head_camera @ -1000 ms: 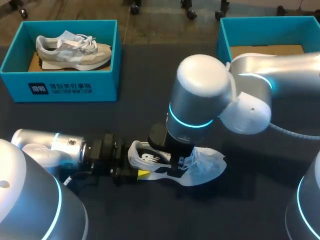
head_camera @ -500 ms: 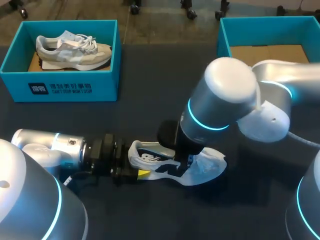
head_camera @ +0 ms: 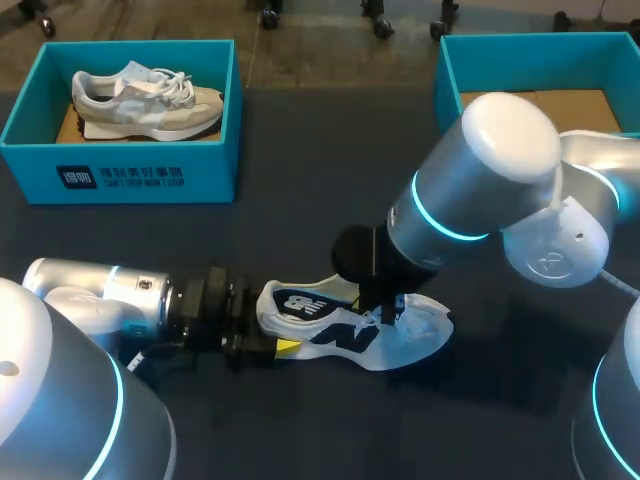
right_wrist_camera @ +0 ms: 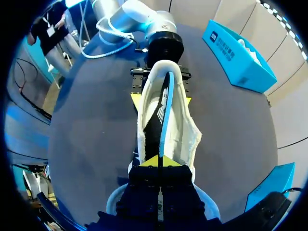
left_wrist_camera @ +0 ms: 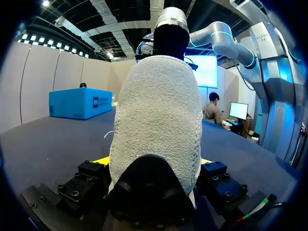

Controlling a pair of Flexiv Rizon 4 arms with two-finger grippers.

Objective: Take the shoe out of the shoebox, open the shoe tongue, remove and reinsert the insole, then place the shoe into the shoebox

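Shifted since the earlier frames: right arm [head_camera: 480, 190] swung toward the right of the frame, its gripper [head_camera: 385, 318] now nearer the toe end of the shoe [head_camera: 415, 335]. More of the dark insole [head_camera: 335, 335] is drawn up out of the shoe. Left arm [head_camera: 110, 295] unchanged.

- Shoe: white, standing on its sole at lower centre of the dark table [head_camera: 300, 200], heel to the left, toe to the right.
- Left gripper [head_camera: 262, 345]: enters from lower left, fingers clamped on either side of the heel. Its wrist view shows the knit heel [left_wrist_camera: 159, 120] filling the gap between the yellow tips.
- Right gripper: yellow tips pressed together on the front edge of the insole [right_wrist_camera: 161, 110], which stands on edge above the shoe opening.
- Teal shoebox, upper left [head_camera: 140, 165]: holds a grey shoe [head_camera: 145, 100].
- Teal shoebox, upper right [head_camera: 540, 62]: brown card floor showing, partly hidden by the right arm.
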